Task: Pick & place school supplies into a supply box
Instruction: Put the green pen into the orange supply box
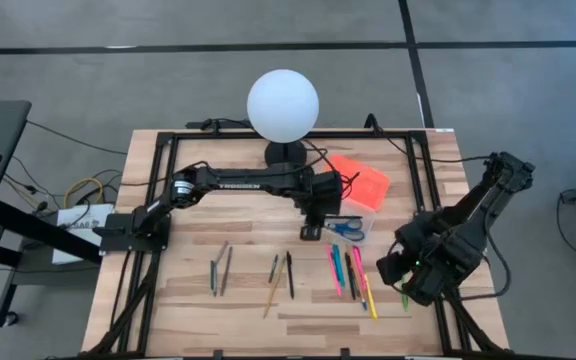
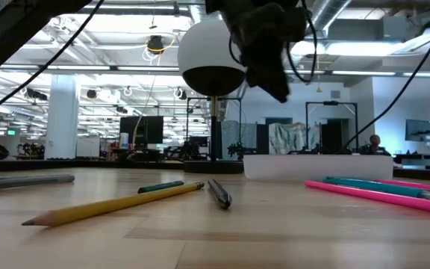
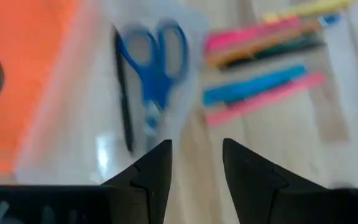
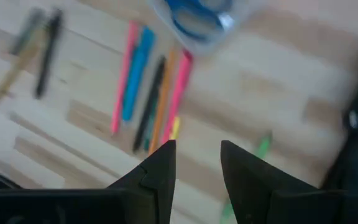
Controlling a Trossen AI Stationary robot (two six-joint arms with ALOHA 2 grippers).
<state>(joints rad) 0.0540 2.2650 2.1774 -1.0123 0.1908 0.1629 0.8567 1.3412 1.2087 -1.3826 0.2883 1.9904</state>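
Note:
The clear supply box [image 1: 353, 226] stands on the table right of centre, and its orange lid [image 1: 360, 180] stands open behind it. Blue-handled scissors [image 3: 157, 59] and a black pen [image 3: 123, 106] lie inside. My left gripper [image 3: 196, 167] hovers open at the box's left end [image 1: 313, 222]. My right gripper [image 4: 197, 163] is open above the table's right part [image 1: 396, 270], near a green marker [image 4: 263, 147]. Pink, teal, dark and orange pens [image 1: 348, 270] lie in a row in front of the box.
Two grey pens [image 1: 220, 268], a green and a black pen [image 1: 282, 270] and a yellow pencil [image 1: 271, 298] lie on the table's middle and left. A white globe lamp [image 1: 283, 105] stands behind the left arm. A black frame [image 1: 158, 190] runs along the table's edges.

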